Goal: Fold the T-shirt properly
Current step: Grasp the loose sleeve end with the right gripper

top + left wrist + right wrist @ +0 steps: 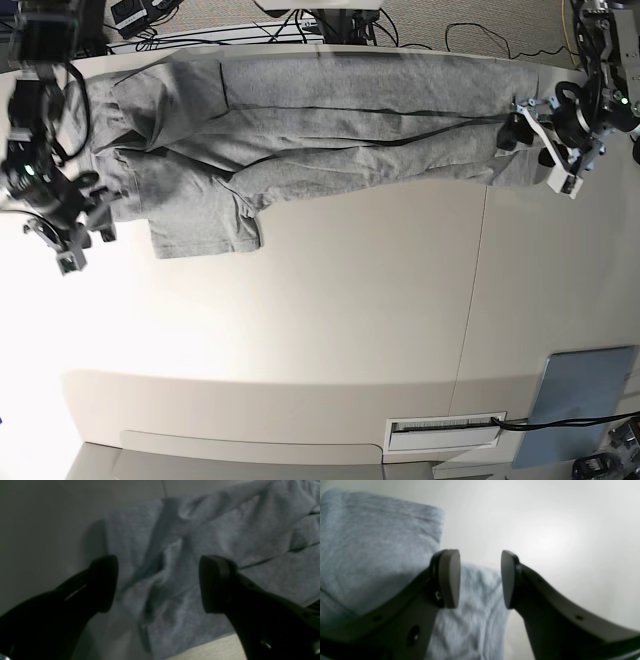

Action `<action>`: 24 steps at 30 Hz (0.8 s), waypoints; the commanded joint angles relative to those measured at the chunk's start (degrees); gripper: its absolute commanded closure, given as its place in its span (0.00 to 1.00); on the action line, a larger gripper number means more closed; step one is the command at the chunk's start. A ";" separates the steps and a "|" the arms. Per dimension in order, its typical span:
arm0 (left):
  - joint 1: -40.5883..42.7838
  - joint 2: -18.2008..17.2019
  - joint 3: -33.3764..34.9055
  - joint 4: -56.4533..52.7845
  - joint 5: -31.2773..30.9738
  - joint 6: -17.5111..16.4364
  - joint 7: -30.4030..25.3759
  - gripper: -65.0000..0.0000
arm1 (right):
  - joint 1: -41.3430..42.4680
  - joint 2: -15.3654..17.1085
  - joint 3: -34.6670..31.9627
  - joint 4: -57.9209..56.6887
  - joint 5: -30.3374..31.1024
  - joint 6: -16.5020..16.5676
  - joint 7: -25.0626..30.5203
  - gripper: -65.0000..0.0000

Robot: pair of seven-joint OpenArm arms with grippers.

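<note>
T-shirt (330, 130) lies lengthwise along the table's (350, 320) far edge, folded once with one sleeve protruding. Left gripper (158, 583) and right gripper (480, 578) are over opposite ends, jaws apart and empty; further folds appear to remain.

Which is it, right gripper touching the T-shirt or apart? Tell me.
Cannot tell. In the right wrist view the right gripper stands open above the T-shirt, but blur hides any gap.

No readable text, label or number shows in any view
</note>
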 commanded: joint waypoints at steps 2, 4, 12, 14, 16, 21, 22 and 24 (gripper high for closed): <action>-0.26 -0.39 -0.48 0.94 -0.57 -0.22 -0.90 0.23 | 5.55 -0.92 -2.12 -3.67 0.17 -0.39 -1.14 0.59; -0.28 -0.22 -0.48 0.94 -0.57 -0.24 -0.92 0.23 | 9.57 -3.21 -4.17 -8.26 0.20 -0.39 -2.43 0.59; -0.28 -0.24 -0.48 0.94 1.33 -0.20 -0.92 0.23 | 19.89 -9.01 -7.26 -22.88 0.57 -0.96 -8.76 0.59; -0.28 -0.24 -0.48 0.94 1.36 -0.20 -0.92 0.23 | 20.35 -9.53 -7.26 -24.74 0.48 -1.01 -8.92 0.59; -0.28 -0.24 -0.48 0.94 1.36 -0.20 -1.14 0.23 | 20.15 -9.60 -7.26 -25.44 0.33 -0.98 -8.87 0.59; -0.28 -0.24 -0.48 0.94 1.40 -0.20 -2.38 0.23 | 19.52 -9.55 -7.26 -25.44 0.33 -0.96 -11.74 0.68; -0.28 -0.24 -0.48 0.94 1.38 -0.20 -2.38 0.23 | 19.37 -9.53 -7.26 -25.44 0.13 -0.96 -11.85 0.72; -0.26 -0.24 -0.48 0.94 1.40 -0.20 -2.34 0.23 | 19.08 -9.53 -7.26 -25.44 0.11 -0.94 -11.85 0.83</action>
